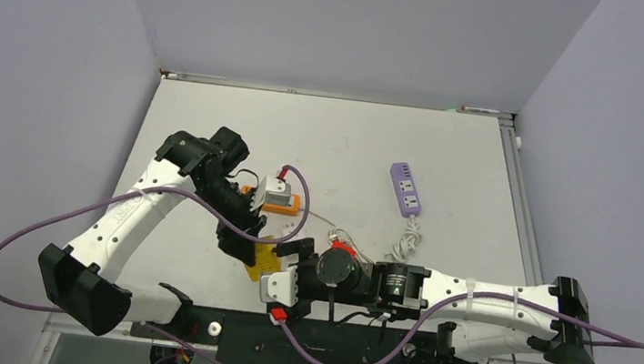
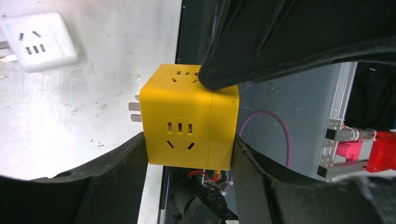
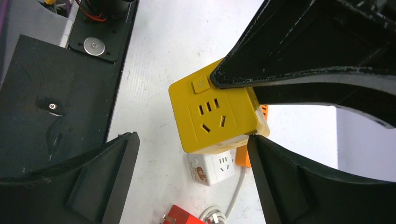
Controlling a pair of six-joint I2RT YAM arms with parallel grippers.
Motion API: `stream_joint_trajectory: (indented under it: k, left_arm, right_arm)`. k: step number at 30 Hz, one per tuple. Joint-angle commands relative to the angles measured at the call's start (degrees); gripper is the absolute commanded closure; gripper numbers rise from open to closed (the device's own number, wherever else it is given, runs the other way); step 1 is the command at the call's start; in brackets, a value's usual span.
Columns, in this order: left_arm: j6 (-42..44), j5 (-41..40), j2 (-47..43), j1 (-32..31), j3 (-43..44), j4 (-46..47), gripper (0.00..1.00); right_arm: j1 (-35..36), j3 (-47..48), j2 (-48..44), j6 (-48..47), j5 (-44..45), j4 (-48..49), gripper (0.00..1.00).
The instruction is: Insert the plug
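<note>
Left gripper [image 2: 189, 142]: closing on two opposite sides of the yellow cube plug [image 2: 187, 121], near the table [image 1: 351, 139] front edge.
Right gripper [image 3: 192, 139]: gaping wide, gripping nothing.
Prongs [image 2: 134, 112]: pointing sideways toward the white socket block [image 2: 39, 42].

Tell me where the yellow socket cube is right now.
In the top external view, the yellow socket cube is by the table's near edge, left of centre, clamped in the left end effector, the right end effector open around it.
</note>
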Motion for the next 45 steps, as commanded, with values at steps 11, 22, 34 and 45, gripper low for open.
stream_joint_trajectory:
  k: [11, 22, 34, 45]
  left_arm:
    - [0.3, 3.9, -0.9, -4.9, 0.7, -3.0, 1.00]
    - [0.7, 2.8, -0.8, -5.7, 1.2, -3.0, 1.00]
    - [0.5, 2.3, -0.6, -5.3, 2.0, -2.8, 0.68]
    - [-13.7, -2.3, -10.1, 10.3, 2.2, 20.2, 0.04]
  right_arm:
    - [4.8, 3.9, 1.8, -8.4, 13.9, 3.8, 0.10]
    - [4.8, 4.4, 5.0, -8.5, 9.9, 3.5, 0.00]
    - [5.0, 6.3, 8.2, -4.9, 12.1, 3.0, 0.81]
    - [2.1, -1.7, 1.4, 6.3, 17.6, 7.5, 0.85]
